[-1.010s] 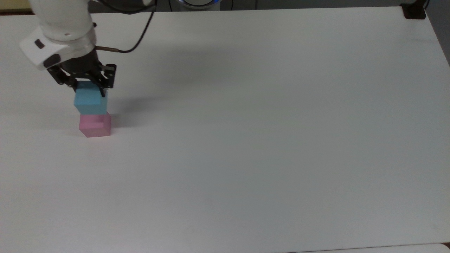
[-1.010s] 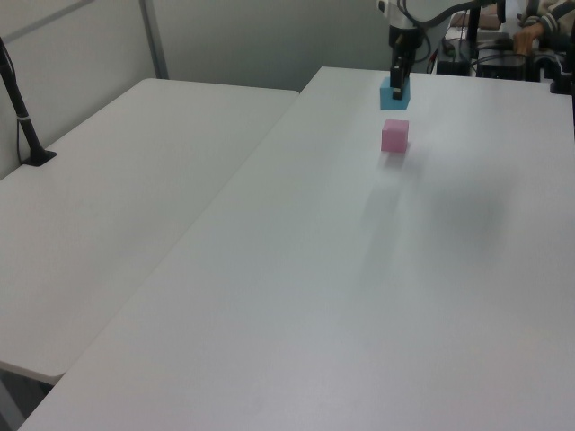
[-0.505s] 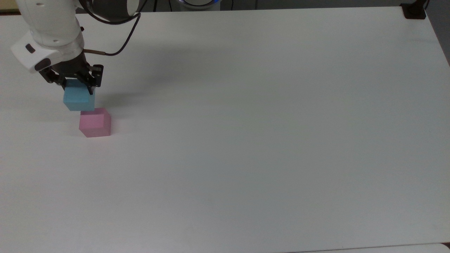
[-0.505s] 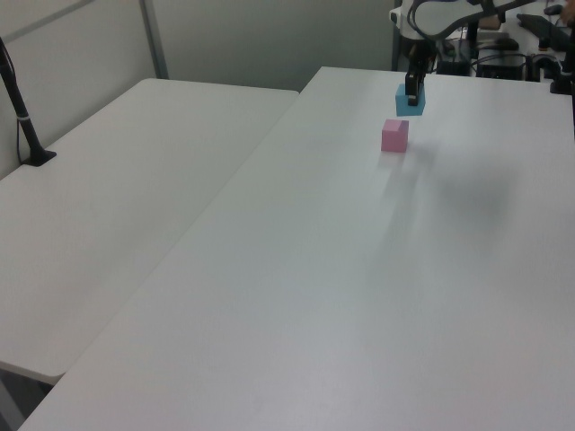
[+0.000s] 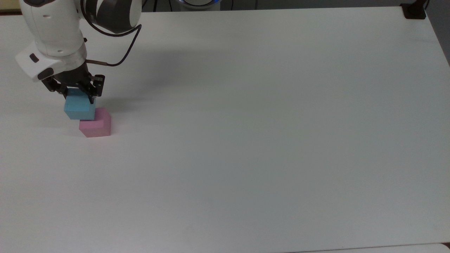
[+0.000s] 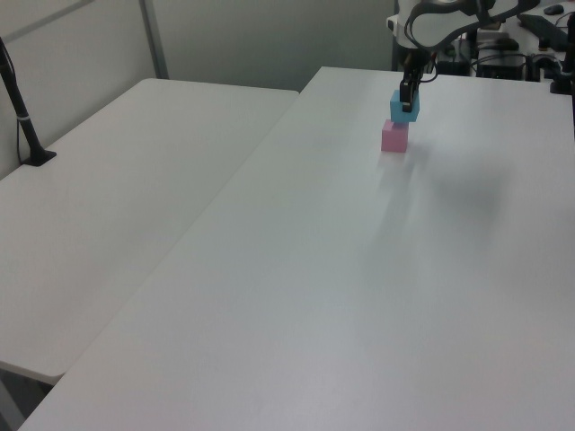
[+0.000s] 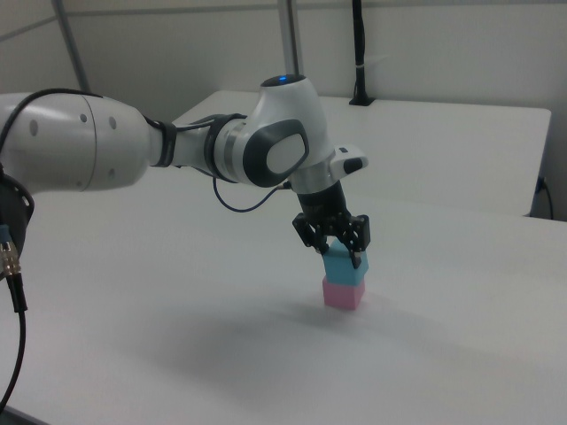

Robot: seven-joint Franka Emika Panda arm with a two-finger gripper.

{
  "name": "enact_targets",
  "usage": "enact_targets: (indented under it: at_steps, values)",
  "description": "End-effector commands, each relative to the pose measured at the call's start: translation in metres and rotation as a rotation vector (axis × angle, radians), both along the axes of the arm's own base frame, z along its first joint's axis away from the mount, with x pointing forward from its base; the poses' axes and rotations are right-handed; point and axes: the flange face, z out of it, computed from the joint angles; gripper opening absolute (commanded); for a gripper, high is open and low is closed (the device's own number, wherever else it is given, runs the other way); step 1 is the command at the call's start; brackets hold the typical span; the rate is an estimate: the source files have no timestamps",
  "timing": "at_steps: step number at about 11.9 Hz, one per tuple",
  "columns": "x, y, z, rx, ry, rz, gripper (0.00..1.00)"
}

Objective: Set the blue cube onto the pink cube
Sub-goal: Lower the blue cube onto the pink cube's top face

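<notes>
A light blue cube (image 5: 79, 108) hangs in my gripper (image 5: 78, 96), whose black fingers are shut on its sides. The pink cube (image 5: 96, 125) sits on the white table (image 5: 246, 123) near the top view's left edge. In the right view the blue cube (image 7: 344, 265) is directly over the pink cube (image 7: 343, 295), close above it or touching; I cannot tell which. In the left view the blue cube (image 6: 403, 107) sits just above the pink cube (image 6: 394, 137), under the gripper (image 6: 406, 94).
A second white table (image 6: 117, 197) adjoins on the left view's left, with a black post (image 6: 22, 112) standing on it. A black mount (image 5: 414, 10) sits at the top view's far right corner. Equipment and cables (image 6: 512, 49) lie beyond the table's far end.
The gripper carried the blue cube away from the pink cube half a second ago, then back over it and lower, so the blue cube now overlaps the pink one.
</notes>
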Motion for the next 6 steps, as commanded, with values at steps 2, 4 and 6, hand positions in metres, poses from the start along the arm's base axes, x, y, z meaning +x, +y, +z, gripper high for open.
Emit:
enact_targets:
  at_steps: [2, 4, 6]
  values:
    - [0.0078, 0.0058, -0.0171, -0.004, -0.045, -0.029, 0.63]
    - [0.0088, 0.0038, -0.0188, -0.003, -0.064, -0.079, 1.00]
    - [0.0089, 0.0032, -0.0140, 0.012, -0.076, -0.096, 1.00]
